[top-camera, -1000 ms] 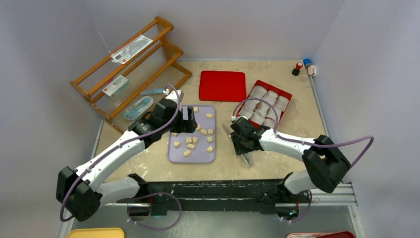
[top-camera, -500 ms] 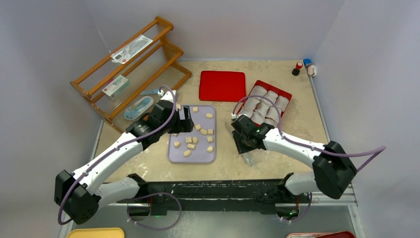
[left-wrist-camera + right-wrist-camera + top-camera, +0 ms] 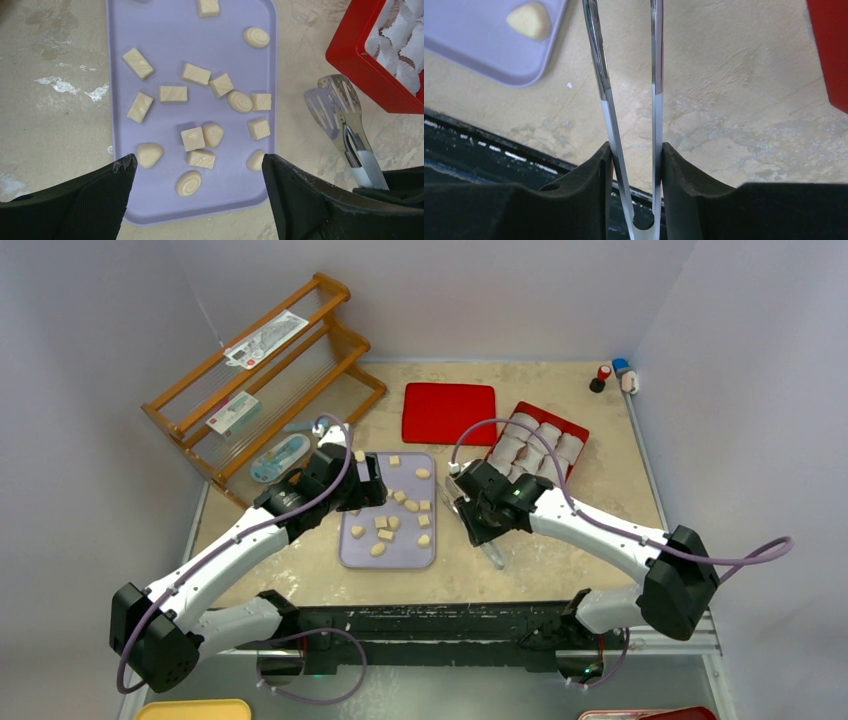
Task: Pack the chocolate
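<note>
Several pale chocolate pieces [image 3: 192, 138] lie scattered on a lavender tray [image 3: 352, 552], square blocks and rounded swirled lumps mixed. My left gripper [image 3: 198, 160] hangs open above the tray, holding nothing; the top view shows it over the tray's left side [image 3: 368, 483]. My right gripper [image 3: 636, 150] is shut on metal tongs [image 3: 596, 60] close to their hinge, one finger against each arm. The slotted tong heads [image 3: 332, 97] hang above the table between the tray and the red box [image 3: 367, 75]. One chocolate piece [image 3: 529, 20] sits in the tray's corner nearest the tongs.
The red box [image 3: 575, 430] holds white crinkled paper cups [image 3: 535, 445]. A flat red lid [image 3: 450, 412] lies behind the tray. A wooden rack [image 3: 250, 370] stands at the back left, small bottles [image 3: 612, 375] at the back right. The black base rail [image 3: 484, 150] runs along the near edge.
My right arm has carried the tongs left, toward the tray, and its fingers have closed in on the tong arms. My left gripper has drifted slightly left.
</note>
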Motion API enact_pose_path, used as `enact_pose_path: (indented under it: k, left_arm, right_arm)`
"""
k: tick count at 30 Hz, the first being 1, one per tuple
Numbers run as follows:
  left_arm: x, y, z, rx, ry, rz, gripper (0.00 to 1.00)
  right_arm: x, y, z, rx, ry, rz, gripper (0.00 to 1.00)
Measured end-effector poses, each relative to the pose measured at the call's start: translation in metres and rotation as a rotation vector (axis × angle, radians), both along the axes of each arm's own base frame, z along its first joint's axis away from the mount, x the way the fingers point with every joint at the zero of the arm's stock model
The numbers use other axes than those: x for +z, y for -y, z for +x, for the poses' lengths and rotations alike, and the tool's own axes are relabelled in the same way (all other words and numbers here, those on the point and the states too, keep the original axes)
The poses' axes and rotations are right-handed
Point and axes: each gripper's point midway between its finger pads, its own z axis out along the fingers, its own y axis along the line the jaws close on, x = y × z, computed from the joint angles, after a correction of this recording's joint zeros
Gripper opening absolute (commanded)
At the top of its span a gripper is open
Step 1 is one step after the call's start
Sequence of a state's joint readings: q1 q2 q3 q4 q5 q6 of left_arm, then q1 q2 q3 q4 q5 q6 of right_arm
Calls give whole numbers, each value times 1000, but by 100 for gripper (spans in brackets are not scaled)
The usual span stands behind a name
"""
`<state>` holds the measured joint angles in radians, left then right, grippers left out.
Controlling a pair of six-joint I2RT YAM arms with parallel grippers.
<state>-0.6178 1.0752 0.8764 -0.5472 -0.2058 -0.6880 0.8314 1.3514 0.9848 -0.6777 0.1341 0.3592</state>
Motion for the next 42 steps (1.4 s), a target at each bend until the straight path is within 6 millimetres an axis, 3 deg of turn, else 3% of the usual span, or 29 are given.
enact_pose_path:
  k: [8,17,23,42]
  left_arm:
    - [-4,-8,-1,30,-12,28,95]
    - [-8,-17,-5,54,-29,68,96]
    - [-3,-19,-3,65,-16,73,96]
    - [-1,-20,-3,68,-13,76,96]
  right_arm:
    - [10,-31,-19,122,-41,-20,37]
    - [-5,-63,-42,240,-103,-73,41]
    - [-16,-69,-51,270,-132,-107,42]
    - [-29,-78,-46,276,-144,-148,43]
